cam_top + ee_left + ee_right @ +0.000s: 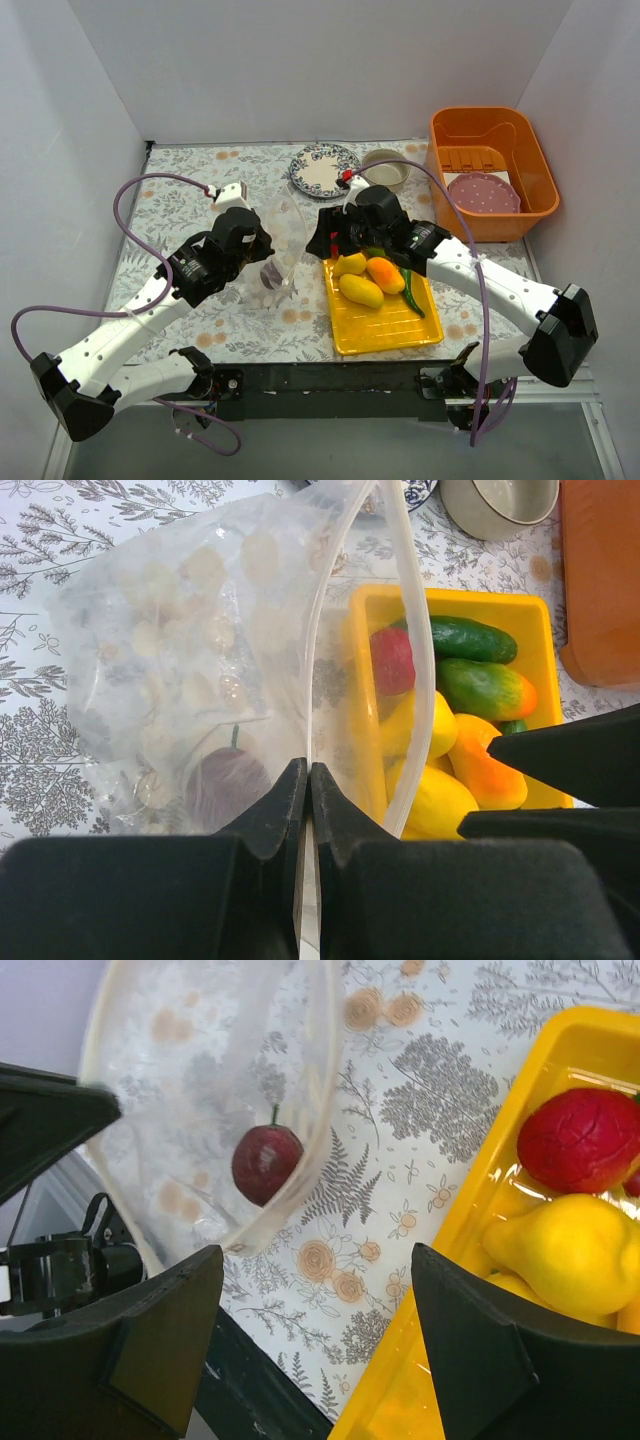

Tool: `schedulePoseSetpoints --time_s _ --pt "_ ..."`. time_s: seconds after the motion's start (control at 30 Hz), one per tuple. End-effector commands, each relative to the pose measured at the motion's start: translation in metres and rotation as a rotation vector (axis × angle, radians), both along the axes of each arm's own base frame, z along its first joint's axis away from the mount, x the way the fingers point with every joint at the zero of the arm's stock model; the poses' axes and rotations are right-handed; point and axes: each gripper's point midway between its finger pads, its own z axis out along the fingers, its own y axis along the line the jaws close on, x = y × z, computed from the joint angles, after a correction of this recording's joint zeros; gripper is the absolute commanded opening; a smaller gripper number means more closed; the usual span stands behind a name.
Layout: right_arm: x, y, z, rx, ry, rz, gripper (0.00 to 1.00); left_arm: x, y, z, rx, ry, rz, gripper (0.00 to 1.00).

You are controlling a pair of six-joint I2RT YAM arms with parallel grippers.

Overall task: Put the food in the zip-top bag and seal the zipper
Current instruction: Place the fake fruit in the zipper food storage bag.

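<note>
The clear zip-top bag (283,235) is held up off the floral cloth with its mouth gaping toward the tray. My left gripper (308,770) is shut on the zipper (415,630) strip at the near rim. One dark purple piece (266,1163) lies inside the bag. More food sits in the yellow tray (385,335): a red piece (585,1140), yellow pieces (360,290), an orange one (385,273), a cucumber (470,638) and a green chili (413,295). Between the bag's mouth and the tray's left rim, my right gripper (316,1255) hangs open and holds nothing.
An orange basin (530,150) holding a pink plate (483,193) stands at the back right. A patterned plate (324,170) and a beige bowl (385,168) sit behind the arms. White walls close in the table on three sides.
</note>
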Motion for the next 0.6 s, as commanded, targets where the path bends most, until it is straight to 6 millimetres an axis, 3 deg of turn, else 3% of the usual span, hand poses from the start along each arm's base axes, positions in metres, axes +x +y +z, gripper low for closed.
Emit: schedulePoseSetpoints --time_s 0.0,0.23,0.37,0.57 --pt "0.005 0.004 -0.021 -0.003 0.056 -0.036 0.82 -0.001 0.008 0.003 -0.004 -0.016 0.032 0.0" --pt "0.008 0.03 -0.016 0.072 0.088 0.028 0.77 -0.003 0.006 0.0 -0.021 -0.015 0.02 0.0" --pt "0.013 0.02 -0.013 0.072 0.072 -0.042 0.76 -0.003 0.007 -0.004 -0.01 -0.002 0.024 0.0" --pt "0.014 0.007 0.016 0.18 -0.029 -0.096 0.77 -0.004 0.007 -0.011 0.014 0.013 0.012 0.0"
